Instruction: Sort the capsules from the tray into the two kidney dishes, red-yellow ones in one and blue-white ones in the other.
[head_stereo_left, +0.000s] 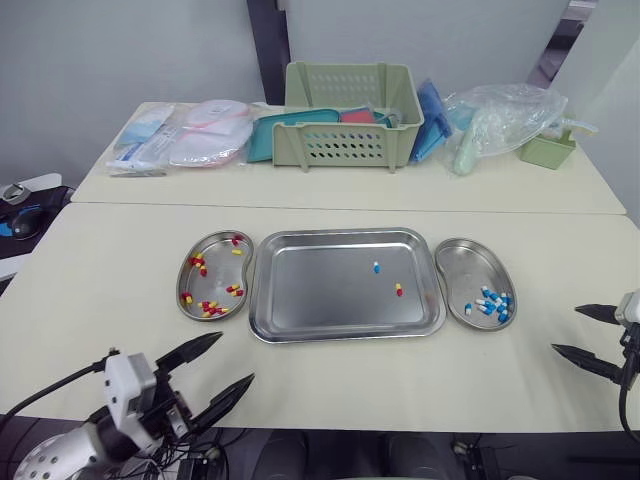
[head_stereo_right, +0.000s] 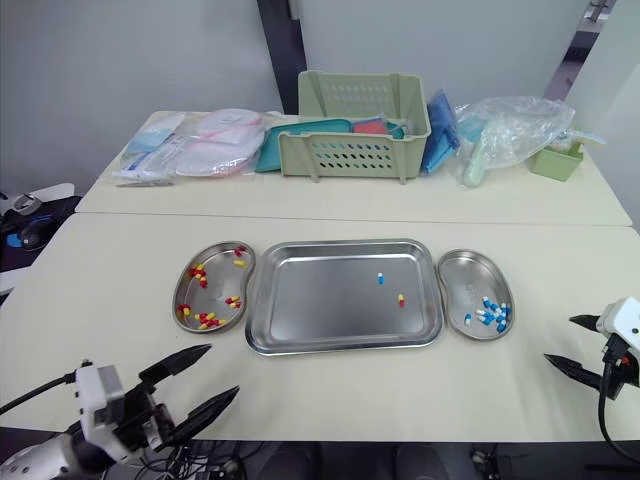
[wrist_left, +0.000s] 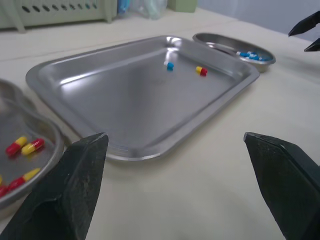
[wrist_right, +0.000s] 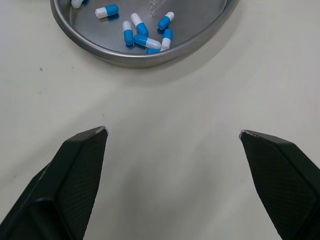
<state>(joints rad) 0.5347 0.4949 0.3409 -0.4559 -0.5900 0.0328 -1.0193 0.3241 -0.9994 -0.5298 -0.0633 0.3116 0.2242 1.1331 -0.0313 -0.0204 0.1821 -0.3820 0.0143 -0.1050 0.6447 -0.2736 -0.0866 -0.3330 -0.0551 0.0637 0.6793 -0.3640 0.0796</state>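
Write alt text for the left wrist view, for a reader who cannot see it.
A steel tray holds a blue-white capsule and a red-yellow capsule, seen past the open left gripper. The near kidney dish beside it holds red-yellow capsules; the far kidney dish holds blue-white capsules.

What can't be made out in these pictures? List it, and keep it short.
- Contents of the basket: head views, partly hidden behind its own wall.
- Contents of the plastic bag: head views, veiled by crumpled film.
- The left kidney dish: left wrist view, cut off by the picture's edge.
- The right kidney dish: right wrist view, cut off by the picture's edge.
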